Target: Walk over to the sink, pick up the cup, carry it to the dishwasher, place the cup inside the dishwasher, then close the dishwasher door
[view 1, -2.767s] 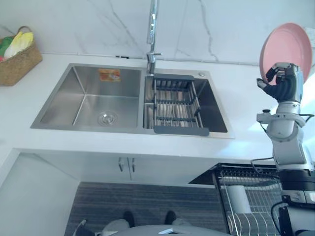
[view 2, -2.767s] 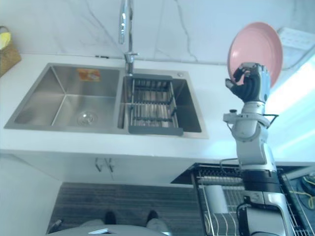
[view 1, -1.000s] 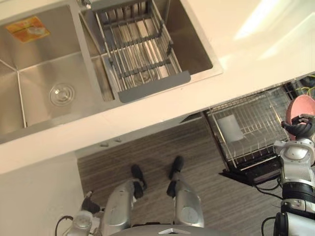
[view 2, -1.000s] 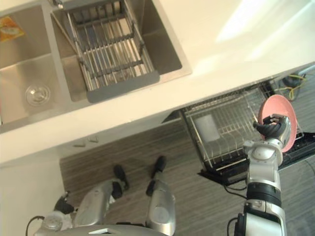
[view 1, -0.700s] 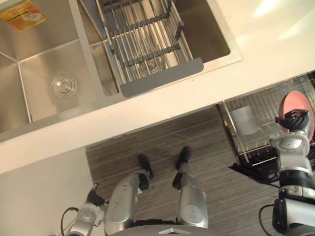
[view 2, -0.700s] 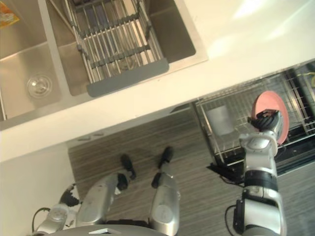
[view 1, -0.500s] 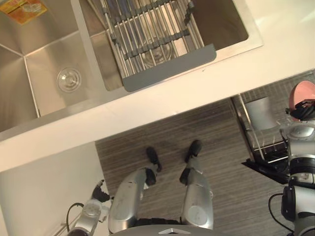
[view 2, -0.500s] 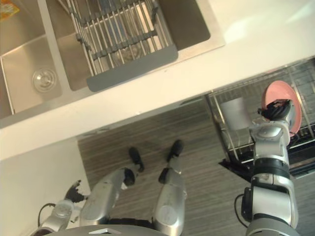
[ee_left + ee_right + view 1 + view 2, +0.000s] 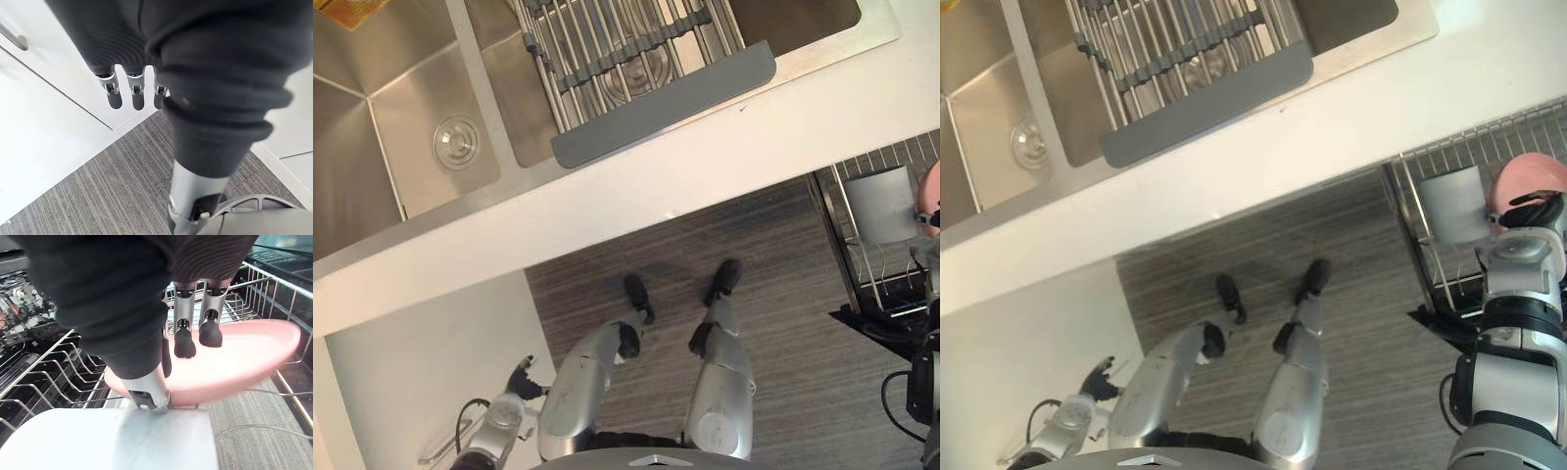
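What my right hand (image 9: 1534, 210) carries is a pink plate (image 9: 1526, 178), not a cup. Its fingers (image 9: 186, 340) curl over the plate's (image 9: 244, 363) rim, and the plate lies nearly flat just above the pulled-out wire dishwasher rack (image 9: 47, 376). A pale square container (image 9: 1449, 204) stands in that rack (image 9: 1408, 186) right beside the plate. My left hand (image 9: 523, 378) hangs low at my side by a white cabinet door, its fingers (image 9: 133, 96) straight and holding nothing.
The steel double sink (image 9: 403, 125) with a grey drainer rack (image 9: 636, 67) lies in the white counter (image 9: 705, 168) ahead. The open dishwasher sticks out under the counter at the right. A white cabinet front (image 9: 411, 392) stands at the left over striped grey floor (image 9: 1351, 255).
The camera has swung down and right, so the sink has slid up and away. My right hand has brought the pink plate from up by the wall down over the dishwasher rack.
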